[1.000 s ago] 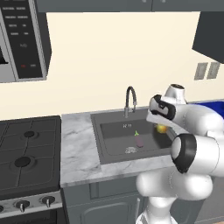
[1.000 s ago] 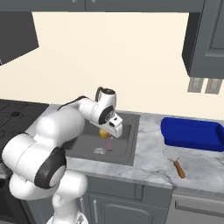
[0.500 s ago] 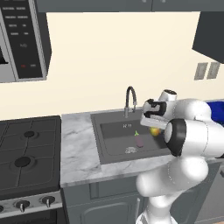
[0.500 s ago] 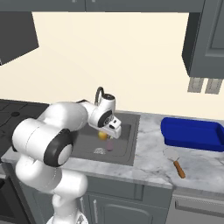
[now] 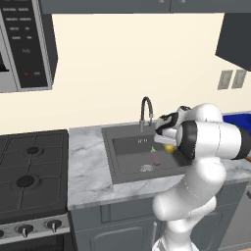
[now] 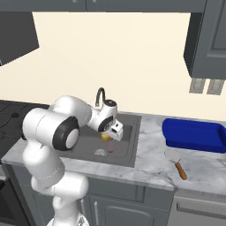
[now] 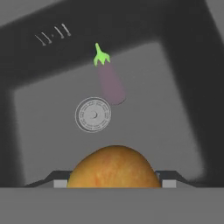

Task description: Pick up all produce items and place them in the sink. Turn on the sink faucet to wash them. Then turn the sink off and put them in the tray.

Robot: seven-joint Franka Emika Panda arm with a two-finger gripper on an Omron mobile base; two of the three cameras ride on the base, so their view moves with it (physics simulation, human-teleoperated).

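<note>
I have the fingers (image 7: 114, 181) clenched across the middle of the round yellow lemon-like fruit (image 7: 113, 168), light, firm, slippery, above the dark grey sink basin (image 7: 175, 109).

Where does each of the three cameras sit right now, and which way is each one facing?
Left base view: behind the arm on its left, looking forward and down at the sink and faucet; the white arm rises at lower right.
Right base view: behind on the right, facing the same sink, with the blue tray on the counter; the arm rises at lower left.
Hand view: on the hand, looking down into the basin at the eggplant and drain; the gripper holds the yellow fruit.
Shared: both base views show sink, faucet and arm.
</note>
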